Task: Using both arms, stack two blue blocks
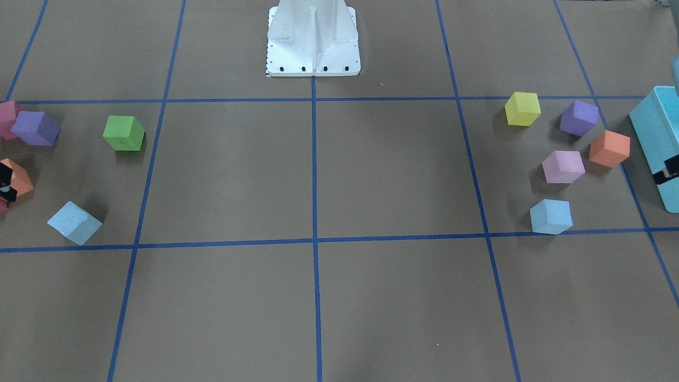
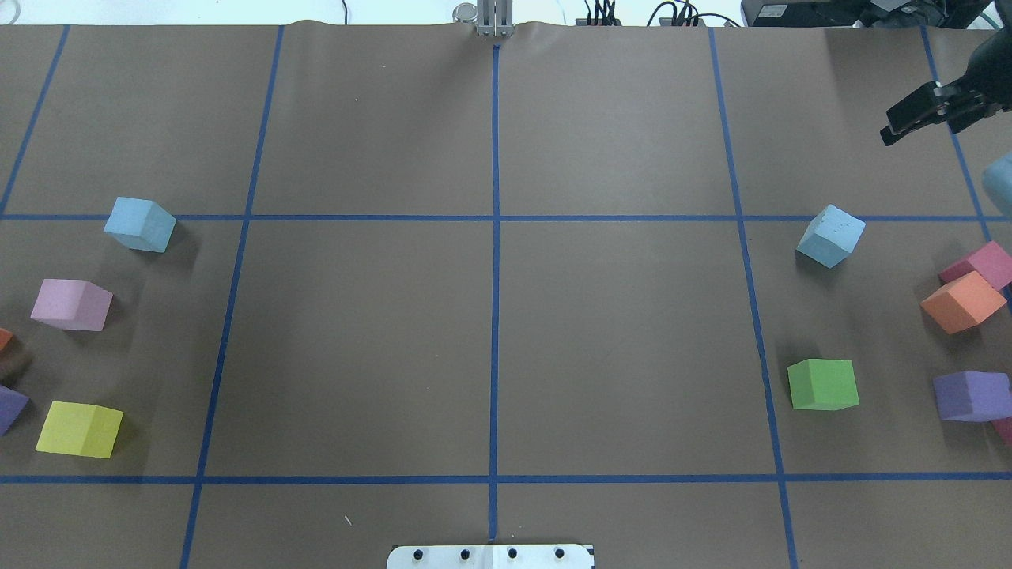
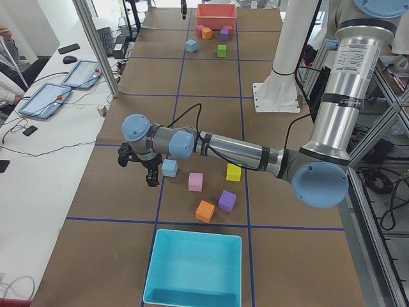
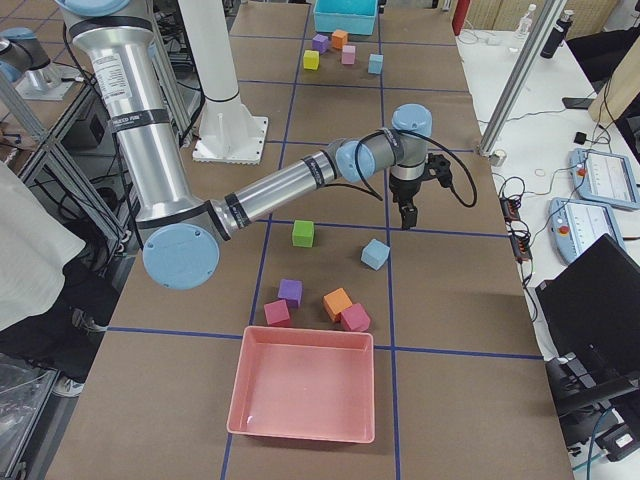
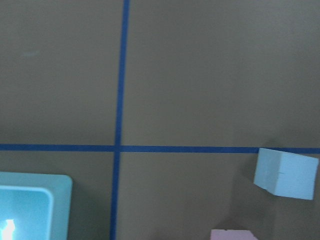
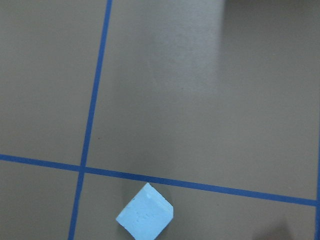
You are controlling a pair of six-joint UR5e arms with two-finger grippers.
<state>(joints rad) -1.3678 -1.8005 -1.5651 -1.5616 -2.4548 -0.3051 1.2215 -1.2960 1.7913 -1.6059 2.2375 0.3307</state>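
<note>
Two pale blue blocks lie well apart on the brown table (image 2: 364, 332), and neither is held. At the left of the overhead frame, the left-hand blue block (image 2: 140, 224) sits just under the upper tape line (image 2: 490, 217). A pink cube (image 2: 71, 304) lies below it and a yellow cube (image 2: 79, 429) lower still. In the left side view, the left gripper (image 3: 152, 180) hangs fingers-down just beside that block, apart from it; its jaws are wide open. Toward the right of the overhead frame, the right-hand blue block (image 2: 830, 235) rests turned at an angle, just under the same line. A green cube (image 2: 823, 384) lies below it and an orange cube (image 2: 962, 302) nearer the right edge. In the upper right corner, the right gripper (image 2: 892, 133) hangs above the line, apart from the block and holding nothing; its jaws stand wide open.
</note>
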